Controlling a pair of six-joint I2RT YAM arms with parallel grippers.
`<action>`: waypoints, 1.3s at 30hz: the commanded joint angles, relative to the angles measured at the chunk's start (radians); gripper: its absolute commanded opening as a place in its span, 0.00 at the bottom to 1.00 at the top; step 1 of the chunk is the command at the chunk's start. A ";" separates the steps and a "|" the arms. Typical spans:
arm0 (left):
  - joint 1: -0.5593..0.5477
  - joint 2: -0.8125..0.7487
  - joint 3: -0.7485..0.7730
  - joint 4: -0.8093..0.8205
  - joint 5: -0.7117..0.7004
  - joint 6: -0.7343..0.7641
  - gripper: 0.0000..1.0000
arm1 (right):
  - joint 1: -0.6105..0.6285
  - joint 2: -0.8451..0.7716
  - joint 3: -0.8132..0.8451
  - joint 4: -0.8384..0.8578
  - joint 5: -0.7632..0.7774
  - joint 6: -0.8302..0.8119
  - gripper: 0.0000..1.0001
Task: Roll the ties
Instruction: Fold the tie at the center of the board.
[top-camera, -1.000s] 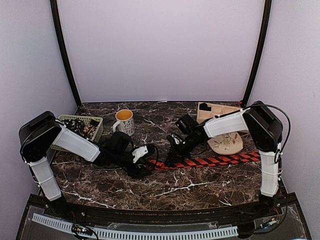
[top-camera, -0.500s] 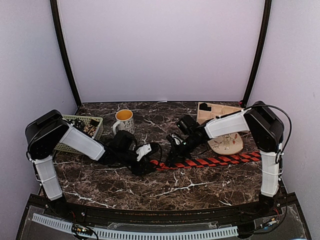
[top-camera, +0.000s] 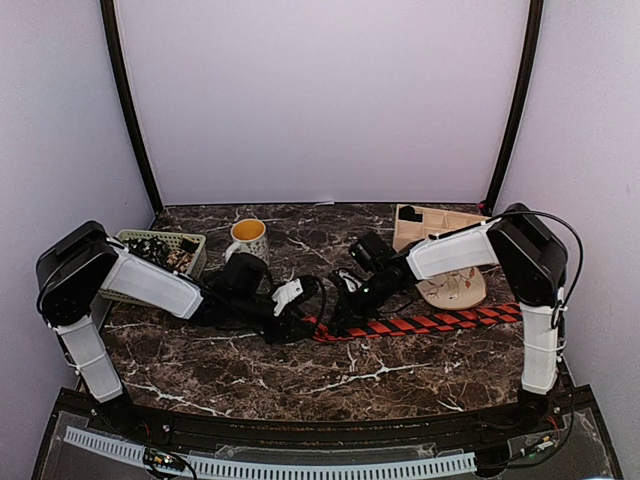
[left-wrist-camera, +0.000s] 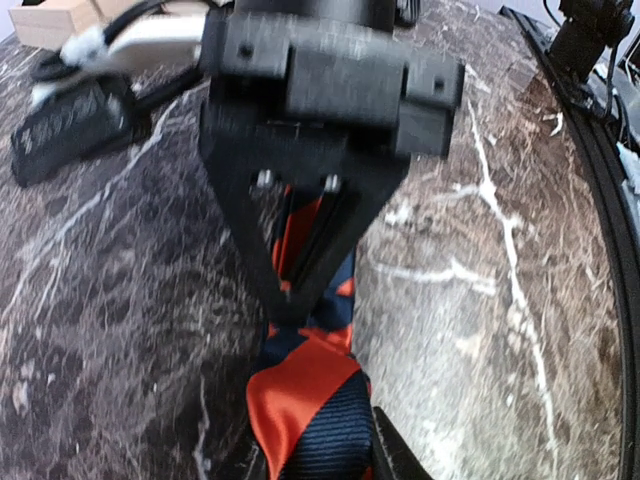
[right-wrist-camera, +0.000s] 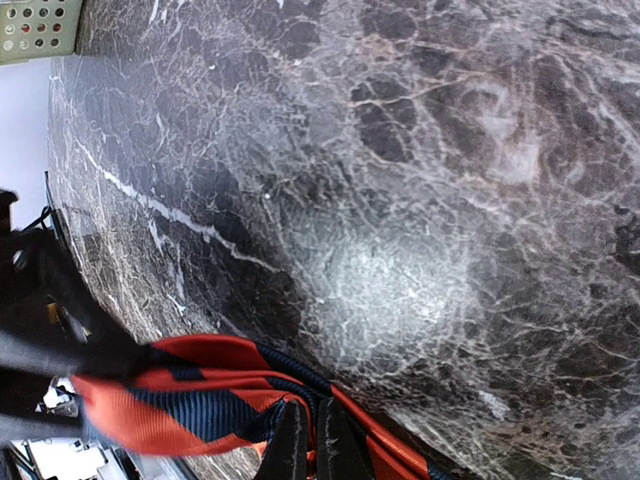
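Observation:
The red-and-black striped tie lies across the marble table from the middle to the right. Both grippers meet at its left end. My right gripper is shut on the tie, its fingers pinched on folded fabric in the right wrist view. My left gripper is just left of it, part open over the tie's folded end. The left wrist view also shows the right gripper clamping the tie beyond that end. No dotted ties are in view.
A green basket of small parts stands at the back left, with a mug beside it. A wooden tray and a pale patterned plate sit at the back right, close behind the tie.
My left gripper has moved right and slightly away from the near edge, closing up to the right gripper at the tie's left end. The right arm has barely moved.

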 joint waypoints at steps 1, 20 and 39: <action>-0.040 0.032 0.077 0.057 0.044 -0.075 0.32 | 0.029 0.018 -0.011 -0.028 0.055 -0.008 0.00; -0.078 0.197 0.083 0.053 -0.079 -0.065 0.33 | 0.022 -0.003 -0.024 -0.017 0.044 0.020 0.00; -0.080 0.225 0.086 -0.080 -0.111 -0.035 0.29 | -0.061 -0.138 -0.066 0.001 -0.041 0.088 0.39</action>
